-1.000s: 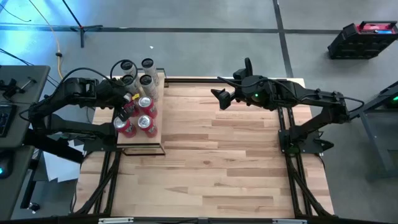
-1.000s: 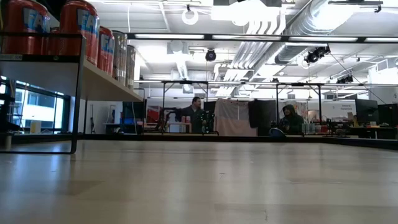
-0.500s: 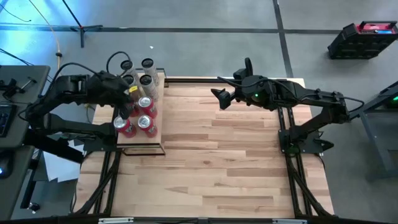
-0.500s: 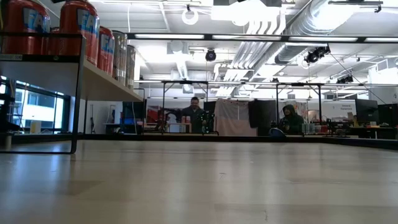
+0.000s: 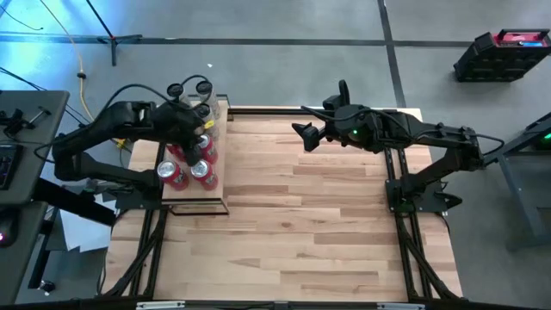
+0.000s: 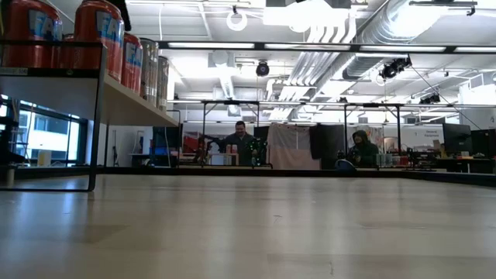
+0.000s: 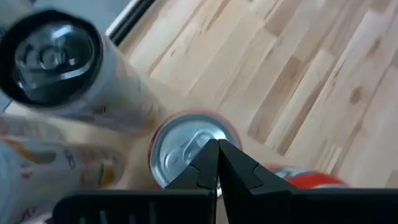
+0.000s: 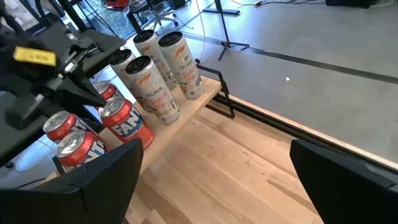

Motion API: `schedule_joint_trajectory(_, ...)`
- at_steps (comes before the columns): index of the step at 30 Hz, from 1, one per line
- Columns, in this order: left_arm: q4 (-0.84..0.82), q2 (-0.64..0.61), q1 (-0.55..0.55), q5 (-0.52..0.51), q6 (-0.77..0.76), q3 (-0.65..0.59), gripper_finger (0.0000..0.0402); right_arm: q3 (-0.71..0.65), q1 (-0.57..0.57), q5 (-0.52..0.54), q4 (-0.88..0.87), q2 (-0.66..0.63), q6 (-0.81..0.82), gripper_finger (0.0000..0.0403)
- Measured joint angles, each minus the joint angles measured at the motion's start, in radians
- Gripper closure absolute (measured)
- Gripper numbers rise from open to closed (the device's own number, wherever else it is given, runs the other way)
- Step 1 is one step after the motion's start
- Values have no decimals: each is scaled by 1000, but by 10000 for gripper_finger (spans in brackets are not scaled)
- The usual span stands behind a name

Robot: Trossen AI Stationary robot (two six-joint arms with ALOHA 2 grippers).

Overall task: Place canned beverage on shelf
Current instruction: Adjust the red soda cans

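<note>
The red cans [image 8: 127,121] read "FAN" in white letters, and the tall pale cans [image 8: 155,87] behind them say "CELSIUS" down the side. All of them stand together on the shelf [image 5: 219,164] at the far left corner of the bench [image 5: 310,224]. The left tool [image 7: 217,165] is pinched fully shut with nothing in it, hovering right above the silver top of one red can, among the row. The right tool [image 5: 303,136] hangs over the far middle of the bench, spread wide and empty, well apart from the shelf.
</note>
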Motion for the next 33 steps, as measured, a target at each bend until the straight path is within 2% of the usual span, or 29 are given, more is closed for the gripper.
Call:
schedule_joint_trajectory(6, -56, 27, 0, -28, 0, 0, 401, 0, 0, -1, 0, 0, 9, 11)
schedule_joint_trajectory(13, -57, 29, 0, -31, -8, 0, 401, 0, 0, -1, 0, 0, 7, 11)
schedule_joint_trajectory(20, -61, 29, 0, -81, -28, 0, 402, 0, 0, -1, 0, 0, 7, 11)
schedule_joint_trajectory(27, -59, 29, 0, -80, -28, 0, 401, 0, 0, -1, 0, 0, 9, 11)
schedule_joint_trajectory(33, -53, 36, -1, -35, -27, 0, 401, 0, 0, -1, 0, 0, 10, 11)
